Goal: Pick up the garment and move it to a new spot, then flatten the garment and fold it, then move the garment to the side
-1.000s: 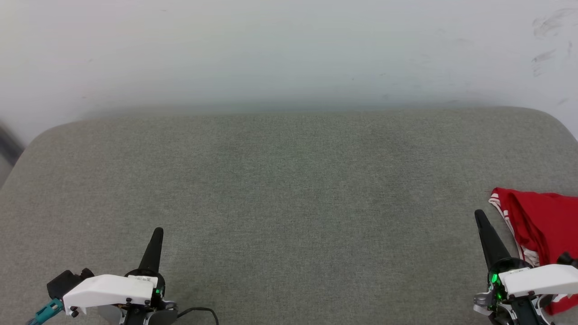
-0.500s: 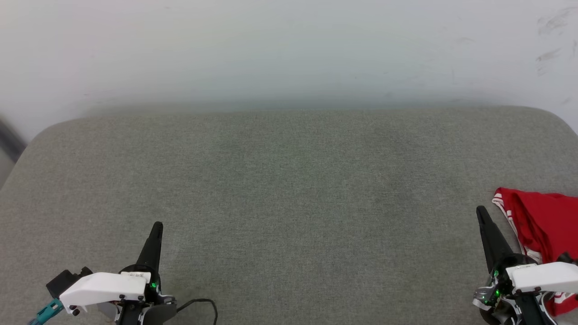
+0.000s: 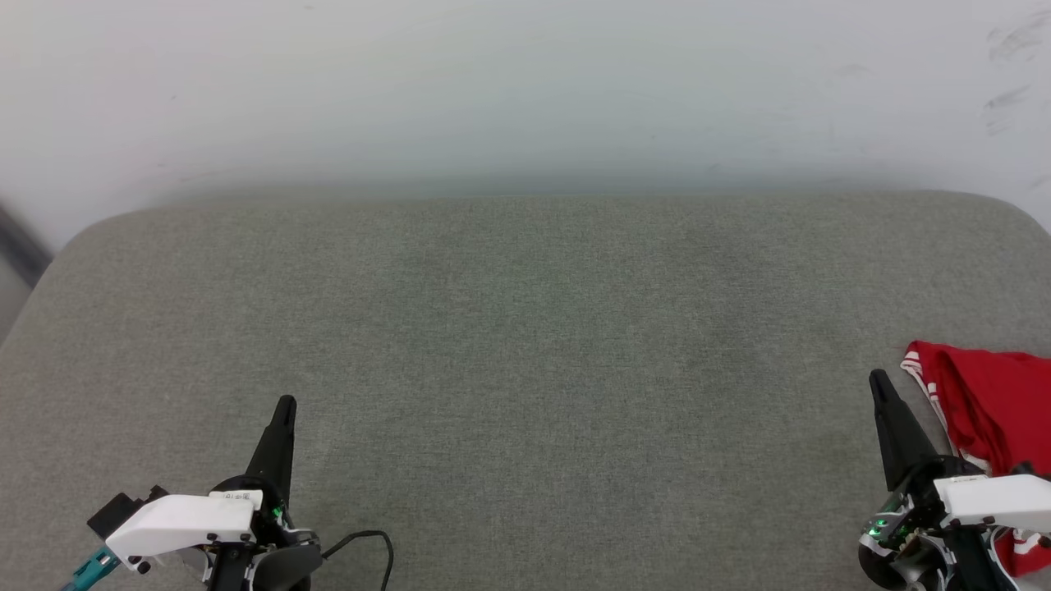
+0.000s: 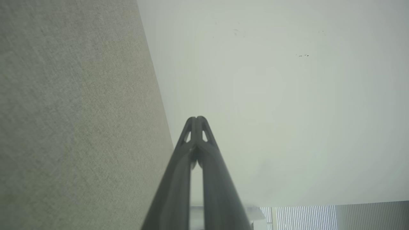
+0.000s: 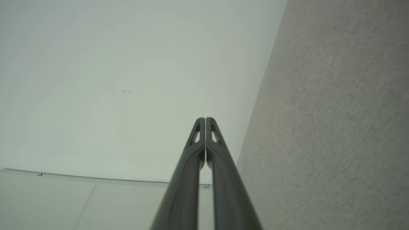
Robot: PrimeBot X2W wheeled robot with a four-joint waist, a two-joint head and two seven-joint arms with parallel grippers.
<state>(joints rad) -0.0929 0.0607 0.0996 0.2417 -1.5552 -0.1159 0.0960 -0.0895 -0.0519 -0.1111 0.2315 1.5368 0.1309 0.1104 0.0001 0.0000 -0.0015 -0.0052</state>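
Note:
The garment (image 3: pixel 993 402), red with a red-white striped trim, lies folded at the right edge of the head view on the grey cushion (image 3: pixel 525 345), partly cut off by the frame and partly behind my right wrist. Just left of it my right gripper (image 3: pixel 877 379) points up, apart from the cloth. In the right wrist view its fingertips (image 5: pixel 205 120) meet, shut on nothing. At the lower left my left gripper (image 3: pixel 286 402) also points up; its fingertips (image 4: pixel 196 118) touch in the left wrist view, shut and empty.
The grey cushion has rounded far corners and ends at a pale wall (image 3: pixel 525 90). A black cable (image 3: pixel 361 543) loops beside my left wrist. A dark strip (image 3: pixel 16 246) shows past the cushion's left edge.
The head camera has shifted a little, so the whole scene sits slightly differently. Both grippers sit a bit higher in view; the garment lies as before.

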